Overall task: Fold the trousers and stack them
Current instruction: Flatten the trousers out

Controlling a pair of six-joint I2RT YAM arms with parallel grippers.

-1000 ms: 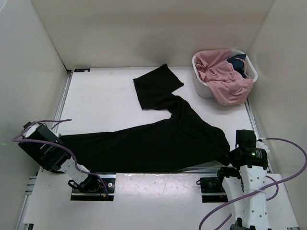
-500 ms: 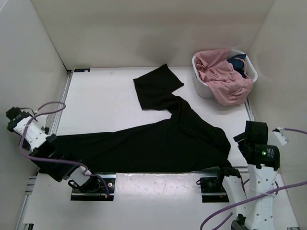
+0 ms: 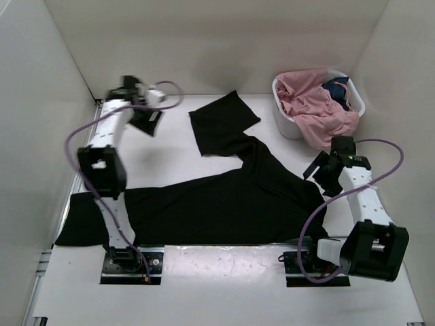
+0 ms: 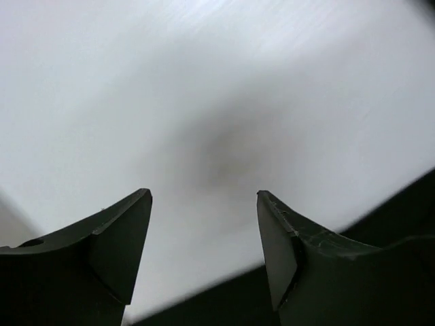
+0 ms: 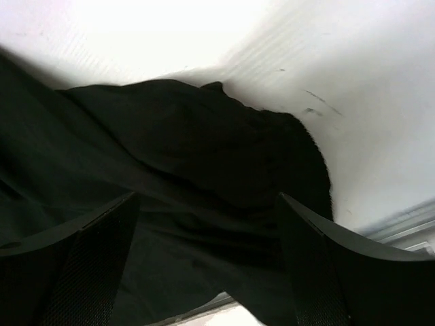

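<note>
The black trousers (image 3: 224, 197) lie spread on the white table. One leg runs to the front left edge and the other bends to the back centre. My left gripper (image 3: 147, 126) hangs open above bare table at the back left, apart from the cloth. The left wrist view shows it (image 4: 204, 198) with nothing between its fingers and a blurred dark strip below. Over the waist end at the right, my right gripper (image 3: 321, 174) stands open. In the right wrist view it (image 5: 207, 198) is above the rumpled black fabric (image 5: 170, 156), gripping nothing.
A white basket (image 3: 283, 121) stands at the back right, with pink cloth (image 3: 319, 109) piled in it and spilling over its rim. White walls close in the table on the left, back and right. A metal rail (image 3: 224, 255) runs along the front edge.
Both grippers have opened and let go of the trousers. The left arm swung from the front left up to the back left. The right arm moved back over the waist end.
</note>
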